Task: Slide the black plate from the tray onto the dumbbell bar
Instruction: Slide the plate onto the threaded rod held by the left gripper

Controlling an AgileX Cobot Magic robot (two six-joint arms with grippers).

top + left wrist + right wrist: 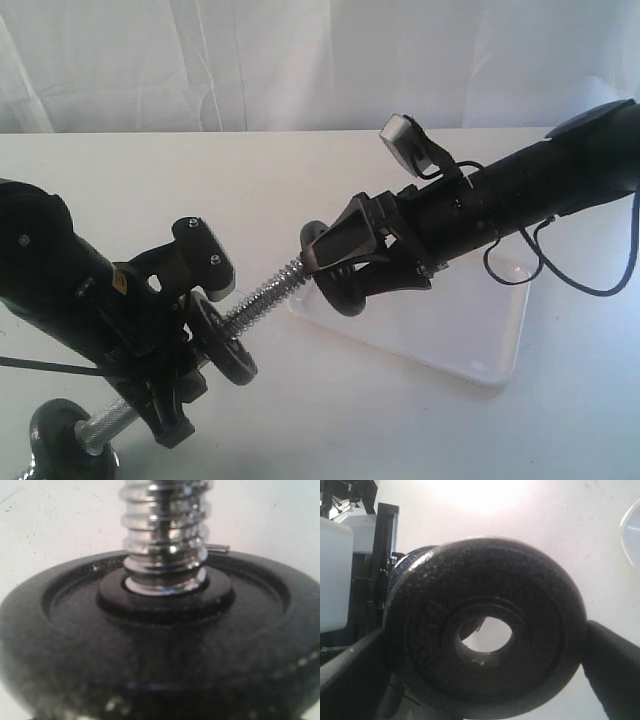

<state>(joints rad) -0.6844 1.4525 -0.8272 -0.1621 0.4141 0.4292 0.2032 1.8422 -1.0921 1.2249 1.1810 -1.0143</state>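
Two tools engaged.

Right tool (335,270): jaws wide, grasping the black plate (343,297) by its rim. The plate is on edge, clear of the tray (490,345), up at the threaded tip of the dumbbell bar (268,292).

Left tool (185,340): looks clenched on the bar, which passes through it tilted with the far tip raised. The jaws themselves are masked by the seated disc (225,345).

Risks, as judged:
- Hole and tip out of line: the plate face butts the thread end, shoves the bar and may twist it in the left grip.
- Plate cocked against the bar's axis: coarse threads catch the bore and jam it partway.
- Grip sits on a rounded rim: a hard push could roll the plate out of the fingers (615,670) onto tray or desk (150,190).

Hard to read:
- Whether the tip has entered the hole. In the exterior view the tool covers the joint; the right wrist view shows mostly bright desk through the bore.
- Left wrist view is filled by the seated disc and threads, with no fingers visible.
- End disc (58,432) is cut by the frame edge; collar nut not made out.
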